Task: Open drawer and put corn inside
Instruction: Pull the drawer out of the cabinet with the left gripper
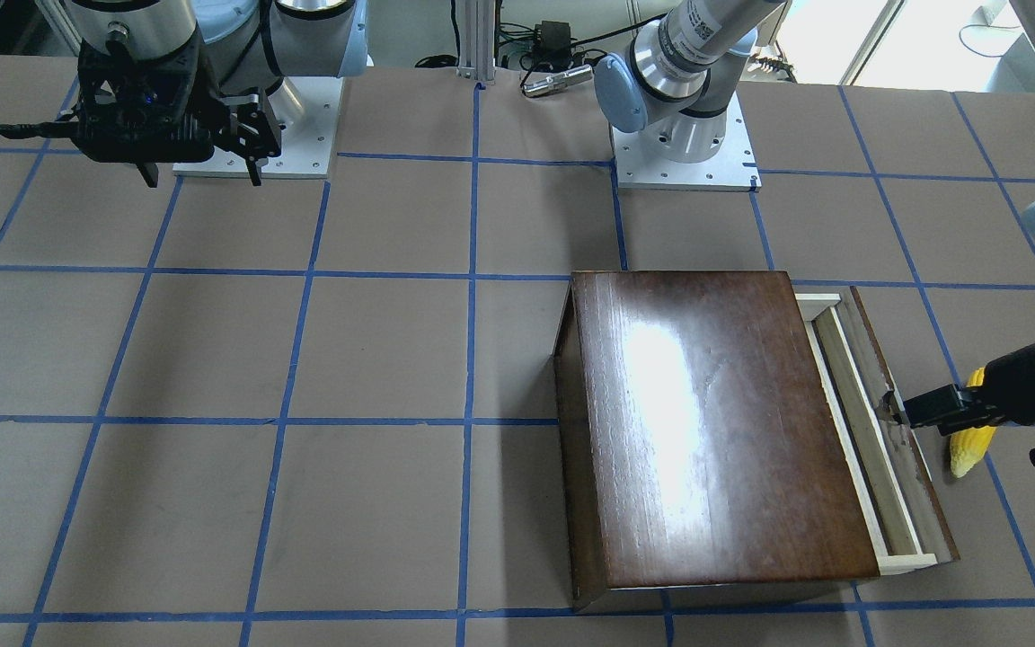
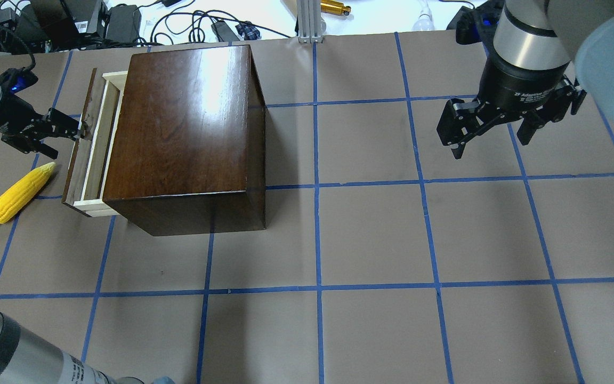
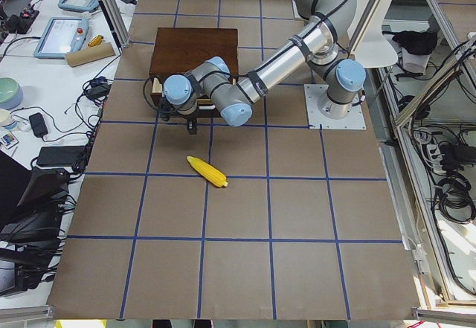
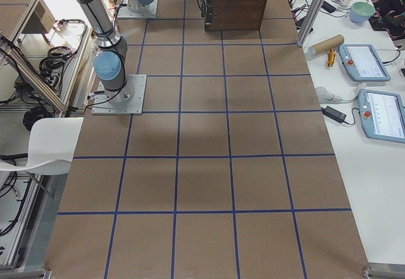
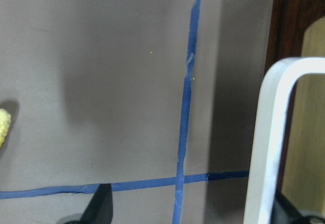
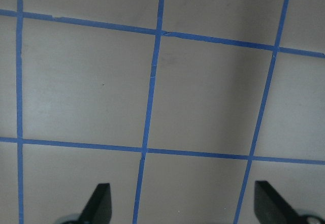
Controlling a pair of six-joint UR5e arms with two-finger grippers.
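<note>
The glossy dark-brown box stands left of the table's middle. Its drawer is pulled partly out, showing pale wood behind the dark front panel. My left gripper is open at the drawer's front. One finger touches the panel, and the silver handle stands just inside the right finger in the left wrist view. The yellow corn lies on the table beside the drawer, a little in front of the left gripper, and also shows in the exterior left view. My right gripper is open and empty, far off.
The table is brown paper with a grid of blue tape. Both arm bases stand at the robot's side. Cables and devices lie beyond the far edge. The right gripper hangs over bare paper.
</note>
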